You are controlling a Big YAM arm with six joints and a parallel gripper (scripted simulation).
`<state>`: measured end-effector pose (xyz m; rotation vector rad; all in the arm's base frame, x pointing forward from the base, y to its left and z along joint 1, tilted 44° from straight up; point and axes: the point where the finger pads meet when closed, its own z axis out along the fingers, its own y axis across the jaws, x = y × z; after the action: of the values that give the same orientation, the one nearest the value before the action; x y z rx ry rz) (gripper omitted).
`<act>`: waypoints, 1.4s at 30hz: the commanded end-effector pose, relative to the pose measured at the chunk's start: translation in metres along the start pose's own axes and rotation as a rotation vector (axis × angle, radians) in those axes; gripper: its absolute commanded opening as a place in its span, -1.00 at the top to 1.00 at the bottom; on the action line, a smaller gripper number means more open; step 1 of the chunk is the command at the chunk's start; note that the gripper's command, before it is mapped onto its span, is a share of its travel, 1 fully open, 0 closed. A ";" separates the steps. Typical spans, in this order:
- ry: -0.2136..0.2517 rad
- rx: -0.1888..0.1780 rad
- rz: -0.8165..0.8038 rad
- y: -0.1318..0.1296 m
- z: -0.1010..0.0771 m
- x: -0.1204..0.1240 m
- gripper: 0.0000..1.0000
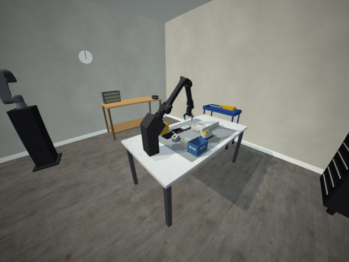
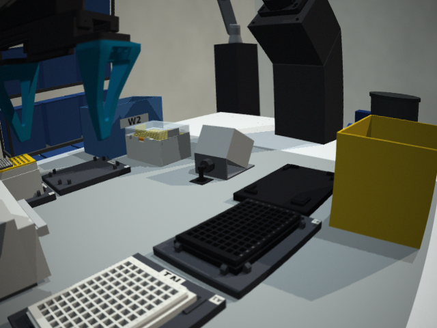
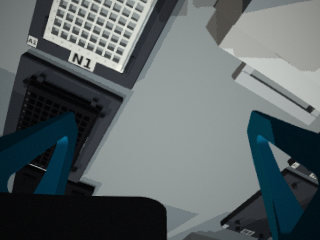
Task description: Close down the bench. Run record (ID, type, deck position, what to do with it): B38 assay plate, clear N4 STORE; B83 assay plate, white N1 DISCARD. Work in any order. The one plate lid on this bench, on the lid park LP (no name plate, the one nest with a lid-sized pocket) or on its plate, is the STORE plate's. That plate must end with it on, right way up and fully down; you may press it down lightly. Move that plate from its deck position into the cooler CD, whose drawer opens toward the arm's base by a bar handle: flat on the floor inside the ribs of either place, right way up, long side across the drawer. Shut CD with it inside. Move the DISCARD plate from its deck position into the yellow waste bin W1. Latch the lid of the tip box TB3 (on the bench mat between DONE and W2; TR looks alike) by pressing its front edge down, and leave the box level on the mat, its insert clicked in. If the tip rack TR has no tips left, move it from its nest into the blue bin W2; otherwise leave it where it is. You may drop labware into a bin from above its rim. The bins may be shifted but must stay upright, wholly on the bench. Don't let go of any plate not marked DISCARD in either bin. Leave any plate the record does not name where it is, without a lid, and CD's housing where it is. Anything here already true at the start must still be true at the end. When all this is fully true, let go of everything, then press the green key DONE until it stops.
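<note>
The gripper (image 2: 59, 132) hung wide open and empty near the bench's far edge; misalignment risked nudging the white plate (image 2: 113, 296) off its nest

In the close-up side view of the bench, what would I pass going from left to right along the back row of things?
The open teal hand, empty → blue bin W2 → tip box with a clear lid → tilted grey block with a small black knob → the arm's black base → yellow waste bin.
</note>
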<state>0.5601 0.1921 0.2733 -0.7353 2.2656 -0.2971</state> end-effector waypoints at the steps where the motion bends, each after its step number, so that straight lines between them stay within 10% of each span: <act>1: -0.016 -0.008 0.183 0.012 -0.002 -0.024 -1.00; 13: -0.016 -0.012 0.492 0.039 -0.002 -0.055 -1.00; 42: -0.010 -0.005 0.499 0.047 0.004 -0.063 -1.00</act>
<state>0.5723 0.2594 0.2791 -0.1684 2.3681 -0.0621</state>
